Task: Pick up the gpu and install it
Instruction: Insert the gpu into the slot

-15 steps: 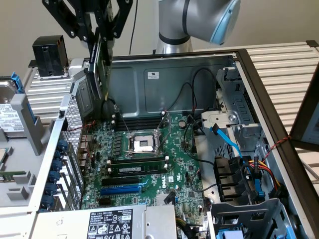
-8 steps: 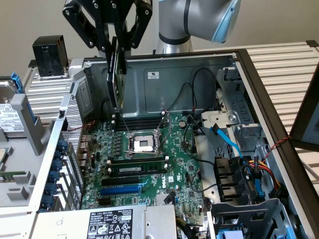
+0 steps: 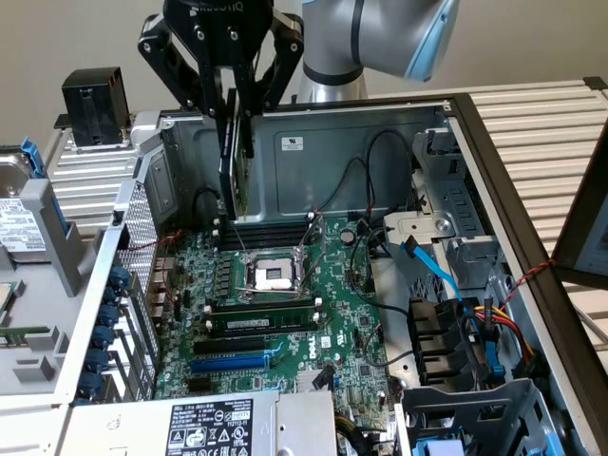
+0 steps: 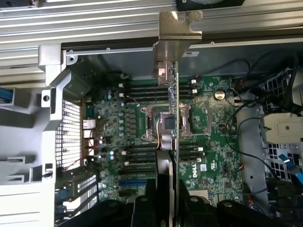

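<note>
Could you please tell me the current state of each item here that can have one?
gpu: gripped, hanging on edge above the motherboard, not seated.
gripper: fingers shut on the gpu.
computer case: open, insides exposed.
blue slot: empty.

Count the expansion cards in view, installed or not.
1: the gpu, held edge-on in the gripper above the motherboard, not seated. The blue slot is empty; the drive cage could hide others.
</note>
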{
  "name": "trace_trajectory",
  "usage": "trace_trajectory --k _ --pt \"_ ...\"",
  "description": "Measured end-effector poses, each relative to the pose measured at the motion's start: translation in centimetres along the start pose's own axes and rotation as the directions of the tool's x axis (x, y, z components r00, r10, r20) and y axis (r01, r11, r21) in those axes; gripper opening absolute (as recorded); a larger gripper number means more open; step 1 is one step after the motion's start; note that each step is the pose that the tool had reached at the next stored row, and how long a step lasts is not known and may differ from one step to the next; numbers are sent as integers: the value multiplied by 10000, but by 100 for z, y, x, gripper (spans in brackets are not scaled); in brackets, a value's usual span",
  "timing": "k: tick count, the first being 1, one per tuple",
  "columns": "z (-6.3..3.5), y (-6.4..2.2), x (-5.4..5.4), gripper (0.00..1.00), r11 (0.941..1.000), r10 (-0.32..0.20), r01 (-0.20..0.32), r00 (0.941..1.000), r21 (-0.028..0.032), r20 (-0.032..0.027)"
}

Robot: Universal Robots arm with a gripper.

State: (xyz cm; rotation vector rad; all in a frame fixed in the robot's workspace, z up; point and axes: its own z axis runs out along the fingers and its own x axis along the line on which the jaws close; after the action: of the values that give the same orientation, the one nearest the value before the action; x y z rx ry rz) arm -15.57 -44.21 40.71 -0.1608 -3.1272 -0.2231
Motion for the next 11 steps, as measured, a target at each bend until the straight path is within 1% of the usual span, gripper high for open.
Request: trace_trajectory --k 3,11 --pt "23 1 -39 28 10000 0 0 10000 -1 0" --pt "26 1 -43 28 10000 0 0 10000 0 1"
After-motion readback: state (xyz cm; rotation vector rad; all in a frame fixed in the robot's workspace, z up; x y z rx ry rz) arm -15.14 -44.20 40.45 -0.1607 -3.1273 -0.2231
